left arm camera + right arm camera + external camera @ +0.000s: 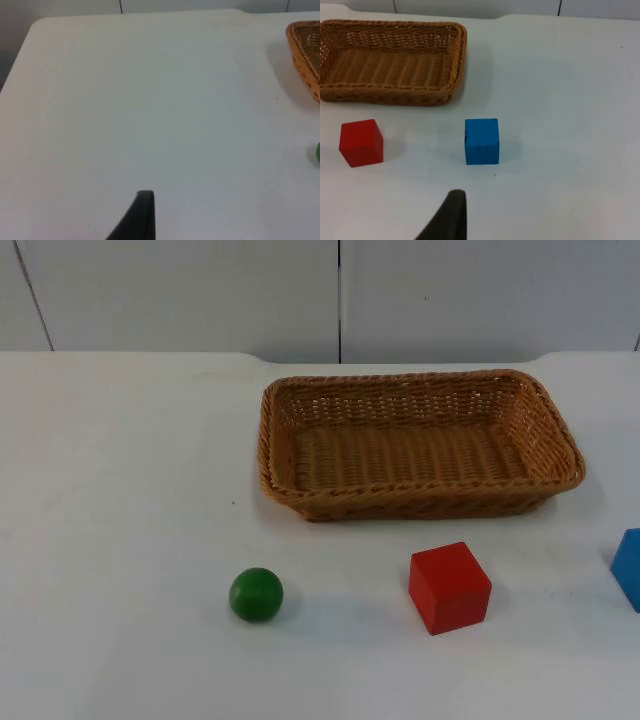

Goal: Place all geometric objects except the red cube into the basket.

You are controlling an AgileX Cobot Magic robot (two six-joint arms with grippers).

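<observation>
On your white table (120, 490) the wicker basket (415, 445) sits toward the grey partition wall (180, 290), open side up and with nothing in it. In front of it, nearer you, three pieces lie in a rough row and well apart from one another: the green ball (256, 594) off the basket's left corner, the red cube (449, 587) in front of the basket's middle, and the blue cube (629, 566) at the right edge of the top view, past the basket's right end. None of them touches the basket or another piece. From the right wrist view you see the blue cube standing flat on the table just beyond the right gripper (447, 217), with the red cube beside it and the basket behind both. From the left wrist view you see the left gripper (137, 217) over bare table, with the basket's corner and a sliver of the green ball off to one side. Only one black fingertip of each gripper shows, so you cannot tell whether either pair of jaws is open or closed.
</observation>
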